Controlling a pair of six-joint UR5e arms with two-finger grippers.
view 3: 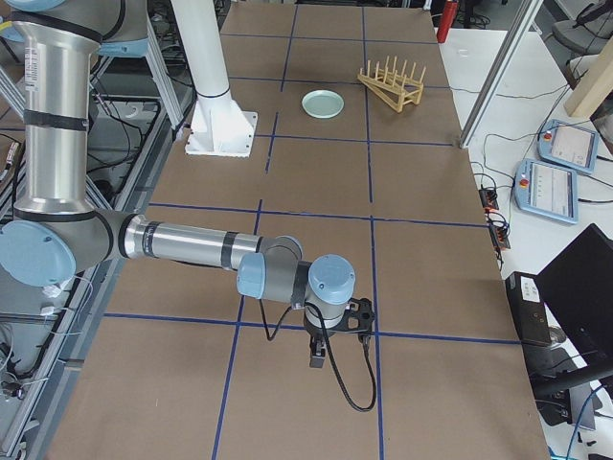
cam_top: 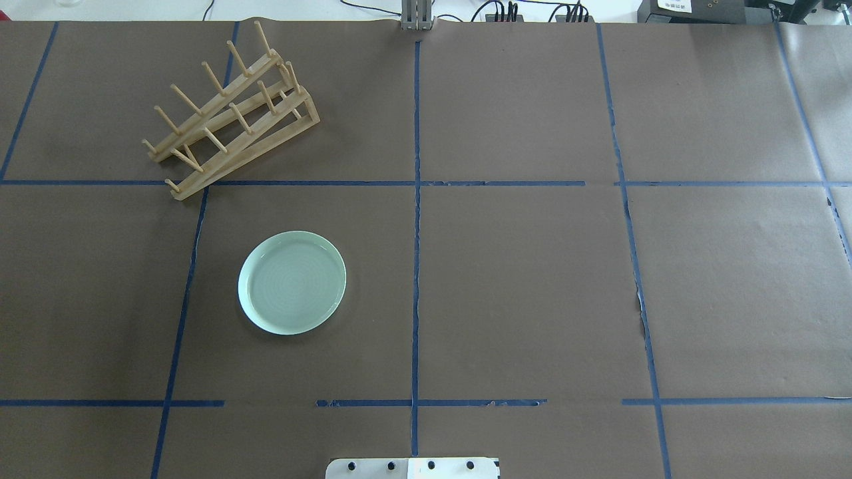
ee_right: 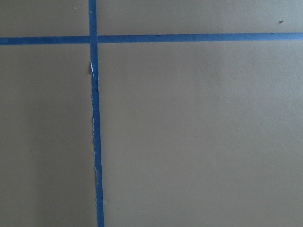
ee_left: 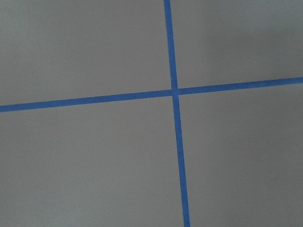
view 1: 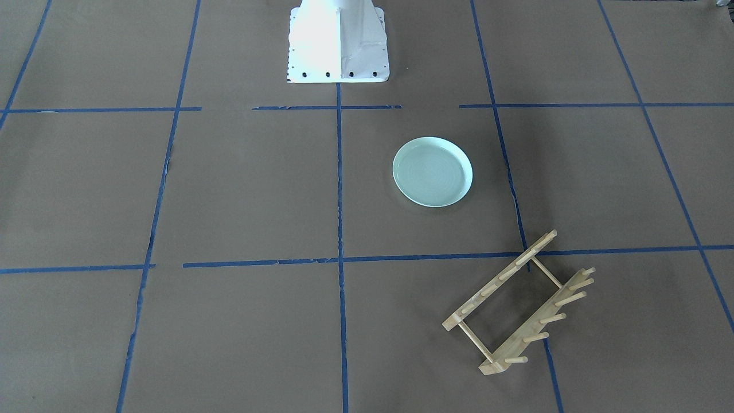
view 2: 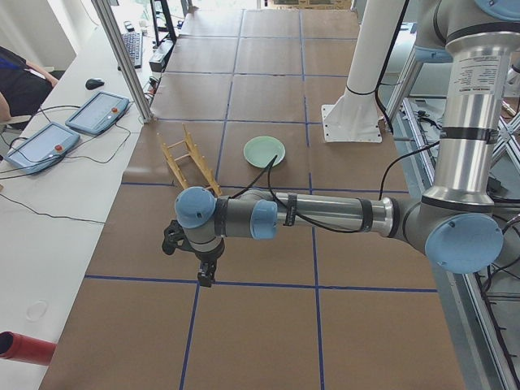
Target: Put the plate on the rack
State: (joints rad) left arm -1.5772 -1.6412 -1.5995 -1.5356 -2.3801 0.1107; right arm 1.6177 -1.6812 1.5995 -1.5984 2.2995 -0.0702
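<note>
The pale mint-green plate (cam_top: pixel 292 282) lies flat on the brown paper, left of the centre line; it also shows in the front view (view 1: pixel 432 171). The light-wood rack (cam_top: pixel 229 113) stands at an angle at the far left, beyond the plate, and shows in the front view (view 1: pixel 519 304) too. The left gripper (view 2: pixel 207 272) hangs over the table's left end, far from both; I cannot tell if it is open or shut. The right gripper (view 3: pixel 318 356) hangs over the table's right end; I cannot tell its state either. Both wrist views show only paper and tape.
Blue tape lines (cam_top: pixel 417 219) divide the brown paper into squares. The robot's white base (view 1: pixel 337 40) stands at the table's near middle edge. Teach pendants (view 2: pixel 99 111) and cables lie on the white bench beyond the rack.
</note>
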